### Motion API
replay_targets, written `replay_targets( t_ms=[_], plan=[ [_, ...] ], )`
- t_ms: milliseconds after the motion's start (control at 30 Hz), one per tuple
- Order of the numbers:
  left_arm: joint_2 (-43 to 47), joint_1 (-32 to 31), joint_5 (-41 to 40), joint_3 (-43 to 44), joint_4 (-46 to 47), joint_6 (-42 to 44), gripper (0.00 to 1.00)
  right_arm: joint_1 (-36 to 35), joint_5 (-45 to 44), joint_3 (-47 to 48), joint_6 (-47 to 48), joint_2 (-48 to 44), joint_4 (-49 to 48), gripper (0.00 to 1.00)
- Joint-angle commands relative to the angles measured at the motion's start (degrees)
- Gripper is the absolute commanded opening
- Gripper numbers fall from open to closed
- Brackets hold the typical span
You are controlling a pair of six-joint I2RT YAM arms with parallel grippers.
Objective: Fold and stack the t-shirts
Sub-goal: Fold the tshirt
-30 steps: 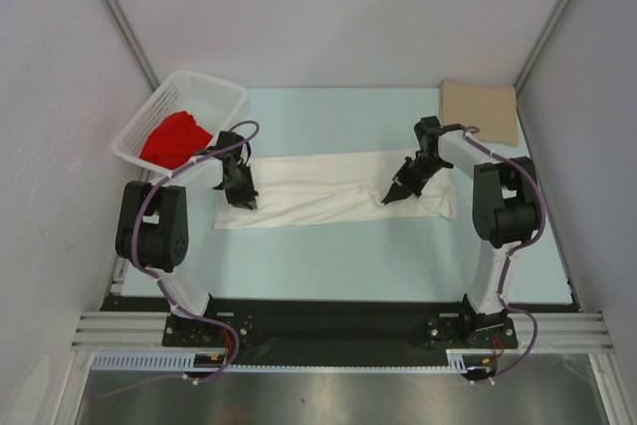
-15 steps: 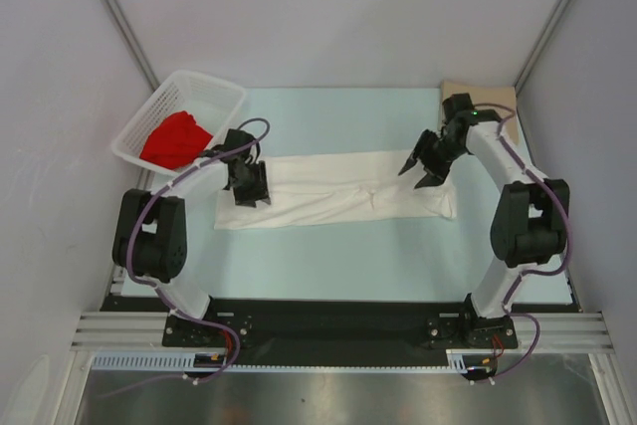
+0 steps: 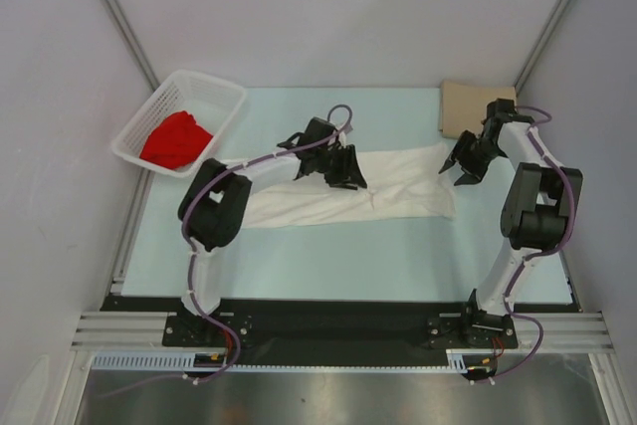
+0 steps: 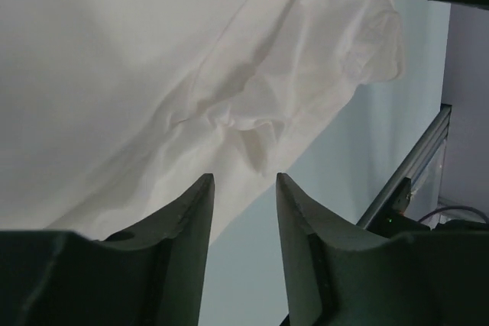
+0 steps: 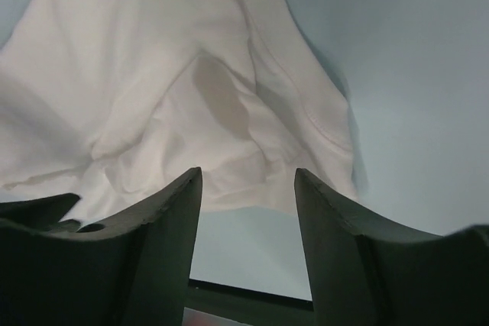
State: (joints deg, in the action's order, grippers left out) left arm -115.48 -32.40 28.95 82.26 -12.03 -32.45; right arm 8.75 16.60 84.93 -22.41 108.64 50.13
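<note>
The white t-shirt point(image 3: 403, 181) point(image 4: 153, 66) point(image 5: 145, 74) lies as a long wrinkled strip across the middle of the table. My left gripper point(image 3: 343, 172) point(image 4: 244, 181) hovers over the strip's middle, open, with nothing between its fingers. At the shirt's right end my right gripper point(image 3: 464, 163) point(image 5: 248, 173) also stands open and empty, just past the cloth's edge. The tan t-shirt point(image 3: 466, 106) lies flat at the back right corner, close behind the right gripper. The red t-shirt point(image 3: 176, 139) is bunched inside the basket.
A white lattice basket point(image 3: 225, 105) stands at the back left. Metal frame posts rise at both back corners, with grey walls on either side. The arm bases sit on a black rail point(image 3: 338, 320) at the near edge.
Both grippers have opened and let go of the white shirt. The left gripper moved right from the shirt's left end to its middle; the right gripper moved right and back to the shirt's right end.
</note>
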Motion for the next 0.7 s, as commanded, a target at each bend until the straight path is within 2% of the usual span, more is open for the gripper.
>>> replay_targets(
  t_ms=[0,167,233,367,500,667],
  plan=[
    [-4.5,-3.0,2.6,4.9,3.3,-9.6,0.41,1.7,4.3,-0.1,1.3,0.8,-3.9,0.59],
    [-7.7,-4.2,-0.6,6.3,-0.8,-15.6,0.46,1.3,8.2,0.5,1.5,3.9,-4.3,0.57],
    [-6.6,-4.3,-1.7,4.8,1.0,-17.0,0.47,1.3,8.0,0.7,1.9,5.1,-5.0,0.55],
    [-4.5,-4.4,-1.9,3.8,3.1,-16.5,0.49,0.7,9.6,2.8,1.8,7.5,-5.3,0.48],
    [-3.2,-4.4,-1.4,2.9,3.0,-15.4,0.51,-1.5,9.3,4.5,1.4,9.0,-5.5,0.47],
    [-4.4,-3.7,-2.1,4.3,1.5,-16.3,0.57,-2.0,8.7,4.6,0.4,10.2,-6.5,0.50]
  ],
)
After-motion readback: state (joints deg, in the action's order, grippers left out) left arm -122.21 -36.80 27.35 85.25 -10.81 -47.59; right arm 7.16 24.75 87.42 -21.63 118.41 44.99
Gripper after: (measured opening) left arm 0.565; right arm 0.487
